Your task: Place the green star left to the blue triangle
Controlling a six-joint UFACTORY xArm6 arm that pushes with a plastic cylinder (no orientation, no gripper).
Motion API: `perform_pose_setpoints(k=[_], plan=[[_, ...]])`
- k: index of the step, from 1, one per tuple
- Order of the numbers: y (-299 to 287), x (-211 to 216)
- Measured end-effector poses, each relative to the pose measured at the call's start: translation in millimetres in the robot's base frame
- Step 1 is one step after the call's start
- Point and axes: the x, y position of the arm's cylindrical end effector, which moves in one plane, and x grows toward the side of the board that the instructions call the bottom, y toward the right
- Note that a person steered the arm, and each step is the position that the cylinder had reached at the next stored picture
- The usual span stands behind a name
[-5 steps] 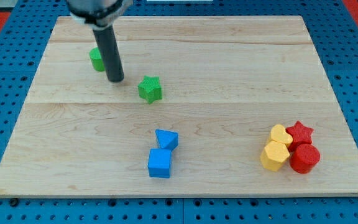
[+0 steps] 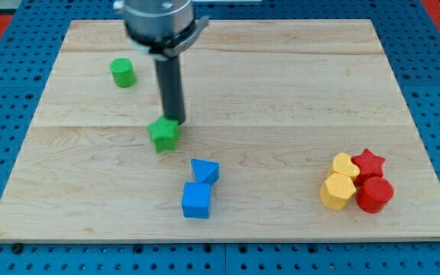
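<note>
The green star (image 2: 163,135) lies on the wooden board, left of centre. My tip (image 2: 173,120) stands right against its upper right side. The blue triangle (image 2: 205,170) lies below and to the right of the star, with a gap between them. A blue cube (image 2: 196,200) sits just under the triangle, touching it.
A green cylinder (image 2: 123,72) stands at the view's upper left. At the lower right a cluster holds a yellow heart (image 2: 345,165), a yellow hexagon (image 2: 337,192), a red star (image 2: 369,162) and a red cylinder (image 2: 374,194). The board's near edge (image 2: 220,237) runs along the bottom.
My tip has moved right and down from beside the green cylinder to the green star. The star has slid down and to the left.
</note>
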Motion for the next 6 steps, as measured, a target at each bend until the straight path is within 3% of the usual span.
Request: perform_pose_setpoints(k=[1,3,6], plan=[[-24,25],[-61,-3],[-39,69]])
